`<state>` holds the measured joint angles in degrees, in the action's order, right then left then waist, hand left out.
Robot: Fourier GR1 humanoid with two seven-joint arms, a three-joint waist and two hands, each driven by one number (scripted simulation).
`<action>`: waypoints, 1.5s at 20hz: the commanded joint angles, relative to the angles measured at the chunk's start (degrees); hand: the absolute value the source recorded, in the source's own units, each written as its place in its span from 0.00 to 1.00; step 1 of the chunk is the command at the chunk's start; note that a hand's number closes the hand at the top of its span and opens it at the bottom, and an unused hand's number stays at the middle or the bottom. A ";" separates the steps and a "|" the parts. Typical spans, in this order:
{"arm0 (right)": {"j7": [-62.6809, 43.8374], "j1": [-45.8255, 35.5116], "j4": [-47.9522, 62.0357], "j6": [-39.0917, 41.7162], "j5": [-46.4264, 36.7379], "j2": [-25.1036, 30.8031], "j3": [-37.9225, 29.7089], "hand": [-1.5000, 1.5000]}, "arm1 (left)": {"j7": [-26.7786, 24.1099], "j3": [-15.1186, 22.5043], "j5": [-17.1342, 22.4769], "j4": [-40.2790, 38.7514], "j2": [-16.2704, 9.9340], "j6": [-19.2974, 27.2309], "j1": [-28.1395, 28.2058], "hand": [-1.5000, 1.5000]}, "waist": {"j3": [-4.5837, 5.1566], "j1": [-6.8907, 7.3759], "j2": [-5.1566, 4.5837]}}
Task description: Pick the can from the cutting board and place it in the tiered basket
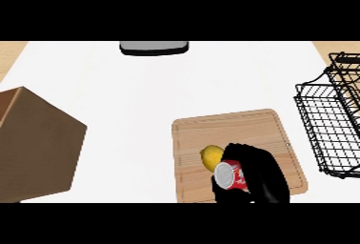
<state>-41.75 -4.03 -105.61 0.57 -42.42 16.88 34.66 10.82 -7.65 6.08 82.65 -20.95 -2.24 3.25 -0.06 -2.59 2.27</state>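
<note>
Right hand (259, 175) curls round the can (231, 176), fingers wrapped over its far side and thumb side hidden, so the can is pinched in the curl. The can is red with a silver end turned up and left toward the camera; it looks tilted, not upright, which suggests it is gripped from the side for lifting. It sits over the near part of the cutting board (239, 128); can't tell whether it touches the board or is just off it, since the hand covers the underside. A lemon (211, 156) lies on the board just left of and behind the can, touching or nearly touching it; the gap is too small to judge. The forearm is cut off at the lower edge of the view, and the near edge of the board goes out of view there too.

Left hand: not visible anywhere.

Right of the cutting board stands the tiered basket (320, 119), black wire, well apart from the can, its right side cut off by the frame; the lower tier opens toward the board, upper tier only partly shown. Judgement: grasp is done, carry to the basket is left.

Left of the board, a brown wooden box (35, 143), partly cropped. Far beyond the board, a grey-black object (155, 47) at the counter's back, top cut off, can't identify.
</note>
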 commanded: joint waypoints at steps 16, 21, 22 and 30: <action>-26.24 0.33 -44.72 16.01 -33.39 -3.41 8.47 1.00 | -0.60 0.27 -1.12 -3.23 1.74 0.34 -1.21 0.50 | 0.19 1.35 -2.05; -21.82 -4.49 -44.72 18.38 -27.19 -4.75 -3.85 1.00 | -1.61 -0.10 -0.73 -3.84 1.04 -1.29 -1.47 0.50 | 0.13 1.99 -2.33; -21.15 -9.12 -39.89 17.48 -26.66 -7.76 -6.99 1.00 | -1.08 1.01 -1.17 -2.48 1.94 -0.96 -0.38 0.50 | 0.14 2.73 -2.43; -6.77 -15.46 -30.72 20.12 -15.76 -3.73 -30.69 1.00 | -2.20 -0.61 -0.48 -2.00 0.08 -3.26 0.37 0.50 | 0.03 2.88 -2.38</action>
<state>-51.97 -16.36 -134.87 17.61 -69.38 11.87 14.61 8.76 -7.21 5.38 82.54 -19.74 -3.79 1.38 -0.68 -0.06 0.23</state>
